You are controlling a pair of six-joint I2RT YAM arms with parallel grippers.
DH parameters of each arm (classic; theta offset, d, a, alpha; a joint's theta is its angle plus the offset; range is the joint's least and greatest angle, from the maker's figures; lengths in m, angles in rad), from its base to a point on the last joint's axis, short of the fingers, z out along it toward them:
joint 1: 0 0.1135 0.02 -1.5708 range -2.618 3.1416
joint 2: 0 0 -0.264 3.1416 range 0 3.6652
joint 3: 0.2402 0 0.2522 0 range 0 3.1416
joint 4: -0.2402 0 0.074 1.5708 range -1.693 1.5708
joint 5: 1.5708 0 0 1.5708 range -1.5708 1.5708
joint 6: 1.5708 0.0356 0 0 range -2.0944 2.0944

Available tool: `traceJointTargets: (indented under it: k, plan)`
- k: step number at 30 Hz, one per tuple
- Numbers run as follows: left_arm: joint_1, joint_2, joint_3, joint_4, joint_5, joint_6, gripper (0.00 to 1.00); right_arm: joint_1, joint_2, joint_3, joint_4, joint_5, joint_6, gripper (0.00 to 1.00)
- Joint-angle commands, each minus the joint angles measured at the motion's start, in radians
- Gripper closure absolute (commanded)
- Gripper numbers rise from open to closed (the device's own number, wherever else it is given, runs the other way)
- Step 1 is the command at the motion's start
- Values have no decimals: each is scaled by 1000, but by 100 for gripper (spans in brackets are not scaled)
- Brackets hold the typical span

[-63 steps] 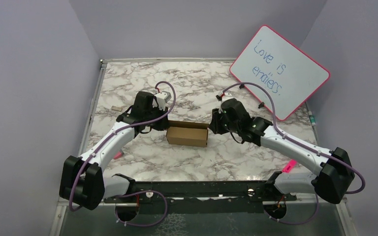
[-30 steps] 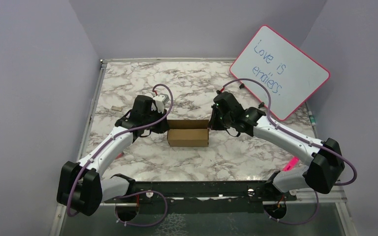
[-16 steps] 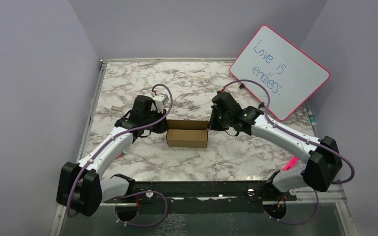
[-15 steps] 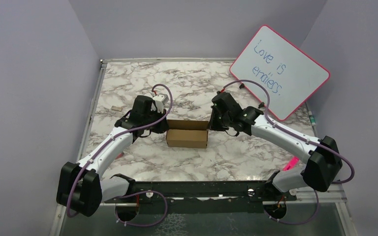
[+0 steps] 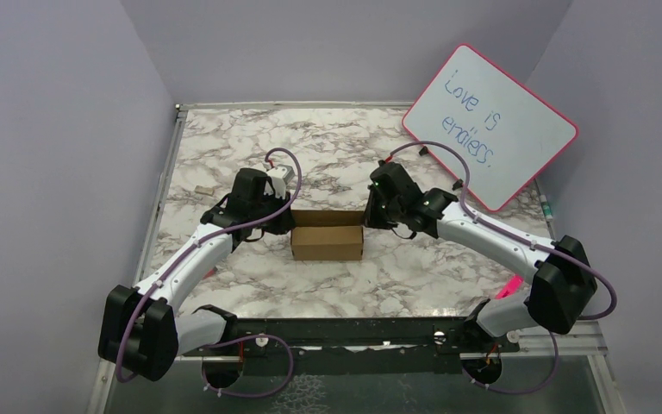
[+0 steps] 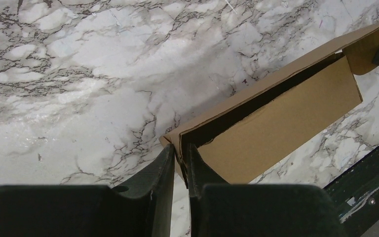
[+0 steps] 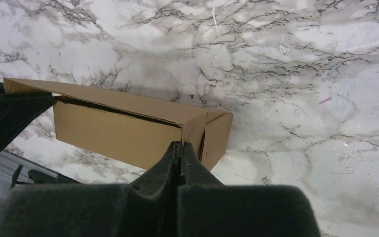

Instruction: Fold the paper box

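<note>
The paper box (image 5: 327, 241) is a small oblong brown cardboard box lying across the middle of the marble table. Its top lid stands slightly ajar along the far edge. My left gripper (image 5: 287, 223) is at the box's left end. In the left wrist view (image 6: 180, 157) it is shut on the end wall of the box (image 6: 276, 123). My right gripper (image 5: 368, 215) is at the box's right end. In the right wrist view (image 7: 178, 147) its fingers are pressed together with nothing between them, tips against the end flap of the box (image 7: 113, 131).
A pink-framed whiteboard (image 5: 490, 125) leans at the back right. A tiny tan scrap (image 5: 200, 188) lies at the left, near the table's raised metal rail (image 5: 162, 172). A black bar (image 5: 353, 332) runs along the near edge.
My right gripper has moved left and slightly back, up against the box's right end. The left gripper stays clamped on the left end. The box has barely moved.
</note>
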Motion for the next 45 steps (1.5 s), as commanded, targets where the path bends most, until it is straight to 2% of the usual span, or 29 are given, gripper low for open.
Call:
traceJointTargets:
  k: [1, 10, 17, 23, 28, 37, 45]
  plan:
    - [-14, -26, -2, 31, 31, -17, 85, 10, 9, -30, 5, -72, -50, 99]
    - [-14, -29, -2, 30, 23, -16, 85, 10, -10, -16, -9, -133, -129, 99]
    - [-14, -32, -5, 31, 28, -23, 85, 11, -38, -74, 41, -166, -166, 99]
    - [-17, -36, -9, 31, 28, -27, 85, 11, -59, -89, 25, -147, -193, 99]
    - [-21, -41, -14, 38, 28, -39, 85, 17, -75, -136, 96, -171, -181, 97]
    - [-63, -79, -20, 43, -16, -152, 85, 75, -68, -172, 141, -61, -156, 96]
    - [-145, -105, -49, 27, -146, -237, 82, 102, -109, -210, 183, 27, -128, 96]
